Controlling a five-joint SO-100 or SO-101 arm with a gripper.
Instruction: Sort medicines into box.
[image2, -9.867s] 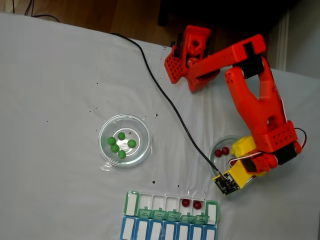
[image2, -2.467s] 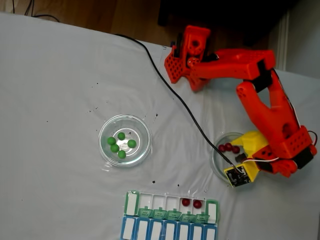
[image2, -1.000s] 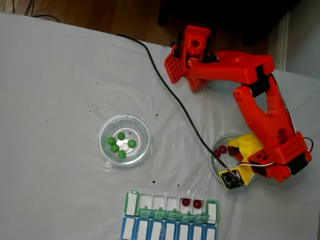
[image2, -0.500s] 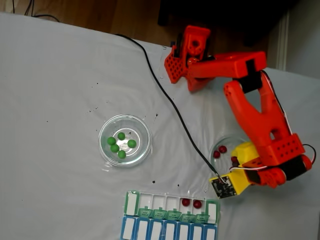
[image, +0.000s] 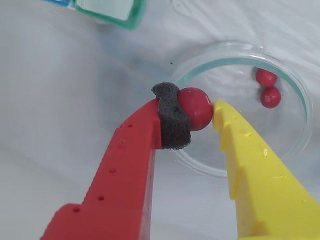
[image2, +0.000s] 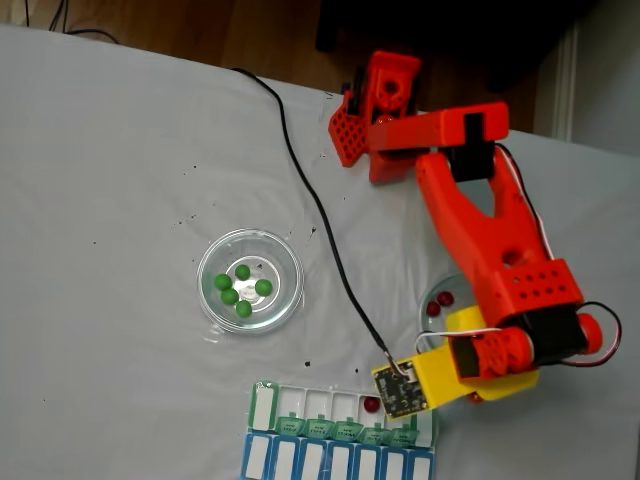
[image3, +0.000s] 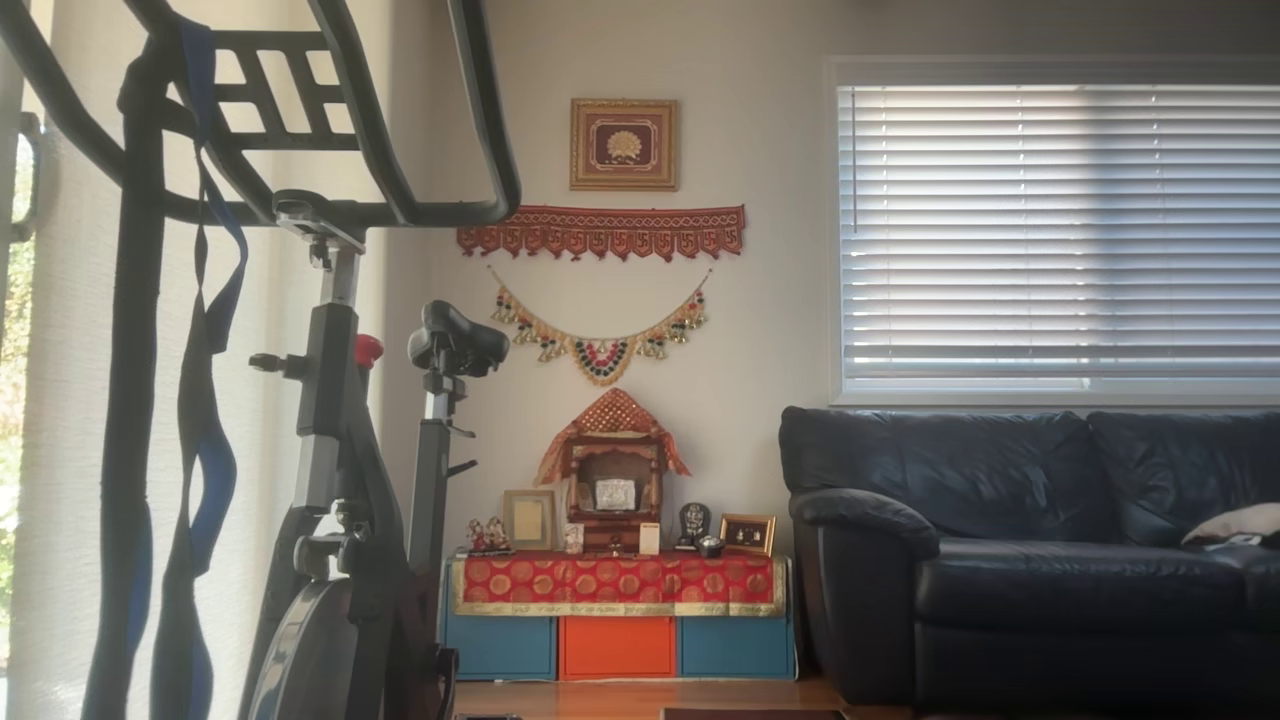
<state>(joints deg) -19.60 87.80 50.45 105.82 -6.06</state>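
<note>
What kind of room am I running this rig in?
Most likely a home living room: the other view shows a dark leather sofa under a blinded window, an exercise bike, and a small decorated shrine against the wall.

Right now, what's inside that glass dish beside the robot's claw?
In the wrist view, two dark red pills lie inside the glass dish. The gripper holds a third above its rim. The fingers cover the dish's near part.
</note>
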